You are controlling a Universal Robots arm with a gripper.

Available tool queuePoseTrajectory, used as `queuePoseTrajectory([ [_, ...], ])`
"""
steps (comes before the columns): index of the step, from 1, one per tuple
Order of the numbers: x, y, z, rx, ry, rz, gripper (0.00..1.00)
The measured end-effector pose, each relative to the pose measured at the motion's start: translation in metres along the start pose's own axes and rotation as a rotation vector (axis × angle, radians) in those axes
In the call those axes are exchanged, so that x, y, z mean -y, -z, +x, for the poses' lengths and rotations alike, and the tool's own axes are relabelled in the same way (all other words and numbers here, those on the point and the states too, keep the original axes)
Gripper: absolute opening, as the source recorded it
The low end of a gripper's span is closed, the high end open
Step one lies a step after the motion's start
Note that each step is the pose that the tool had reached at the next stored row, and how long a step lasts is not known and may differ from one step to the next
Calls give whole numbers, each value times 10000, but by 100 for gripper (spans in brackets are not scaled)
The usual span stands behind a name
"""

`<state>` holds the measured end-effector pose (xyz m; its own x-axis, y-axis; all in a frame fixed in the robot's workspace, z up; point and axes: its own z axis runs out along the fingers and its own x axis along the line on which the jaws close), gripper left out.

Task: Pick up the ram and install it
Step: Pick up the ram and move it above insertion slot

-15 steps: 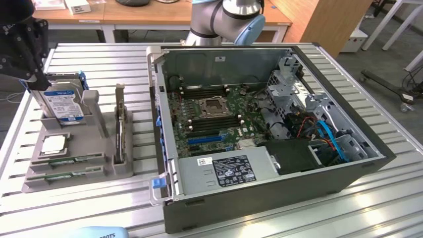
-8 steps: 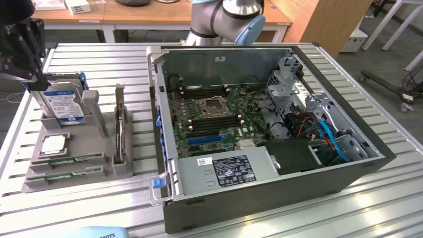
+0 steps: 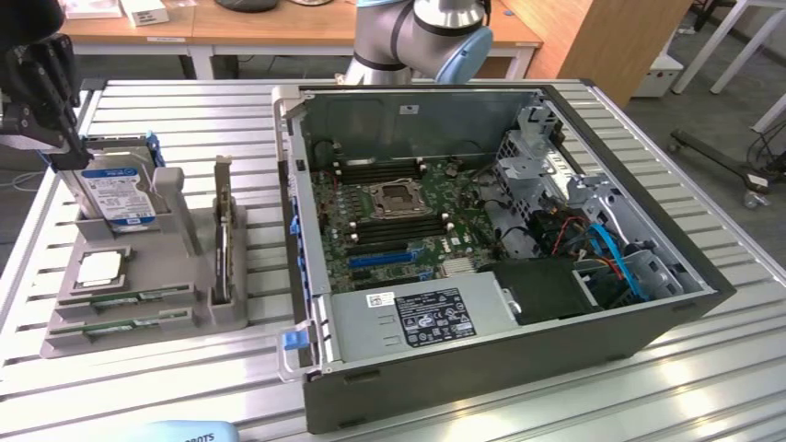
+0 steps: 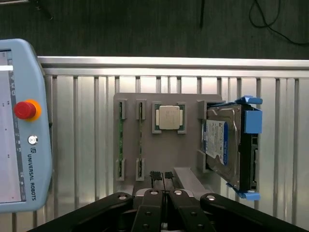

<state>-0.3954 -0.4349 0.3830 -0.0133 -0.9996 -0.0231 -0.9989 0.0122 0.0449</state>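
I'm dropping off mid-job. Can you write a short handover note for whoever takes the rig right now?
Hand: shut, holding nothing, above the gray holder.
Ram sticks: both stand on edge in their holder slots, next to the processor and hard drive.
Case: lies open on the table, motherboard exposed.
Done: nothing yet, no stick lifted.
Left: pick up a ram stick and install it in the motherboard.
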Motion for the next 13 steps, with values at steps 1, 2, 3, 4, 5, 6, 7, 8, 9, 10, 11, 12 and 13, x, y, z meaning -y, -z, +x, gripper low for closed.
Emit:
queuePoseTrajectory([
  [1,0,0,0,-2,23,-1,10],
  [2,0,0,0,-2,23,-1,10],
  [3,0,0,0,-2,24,-1,10],
  [4,0,0,0,-2,24,0,10],
  [5,0,0,0,-1,26,0,10],
  [6,0,-1,0,-2,47,0,10],
  [7,0,-1,0,-4,85,-1,10],
  [8,0,-2,0,-6,142,-2,10],
  [9,0,-2,0,-9,203,-4,10],
  [10,0,-2,0,-12,271,-5,10],
  [11,0,-2,0,-16,335,-8,10],
  [12,0,-2,0,-16,369,-9,10],
  [13,0,-2,0,-17,370,-8,10],
])
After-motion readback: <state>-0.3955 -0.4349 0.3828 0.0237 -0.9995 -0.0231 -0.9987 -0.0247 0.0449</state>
